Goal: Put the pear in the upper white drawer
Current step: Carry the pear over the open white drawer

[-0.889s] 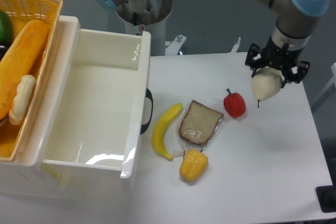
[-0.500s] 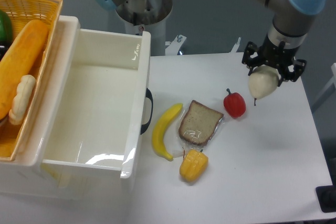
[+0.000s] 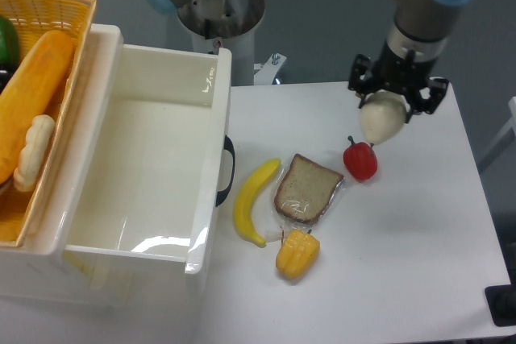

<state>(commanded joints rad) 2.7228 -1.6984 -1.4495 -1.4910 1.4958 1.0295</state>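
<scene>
Pear (image 3: 381, 120): top hidden by gripper (image 3: 393, 95) fingers. Wicker basket (image 3: 48, 6) cut off at left edge. Arm's upper part out of frame.

You will find nothing here that can be read: no words, numbers or brand names show on anything. One mark is a small dark squiggle on the back rim of the white drawer (image 3: 211, 78), and it is too small for you to make out as letters or a logo.
</scene>
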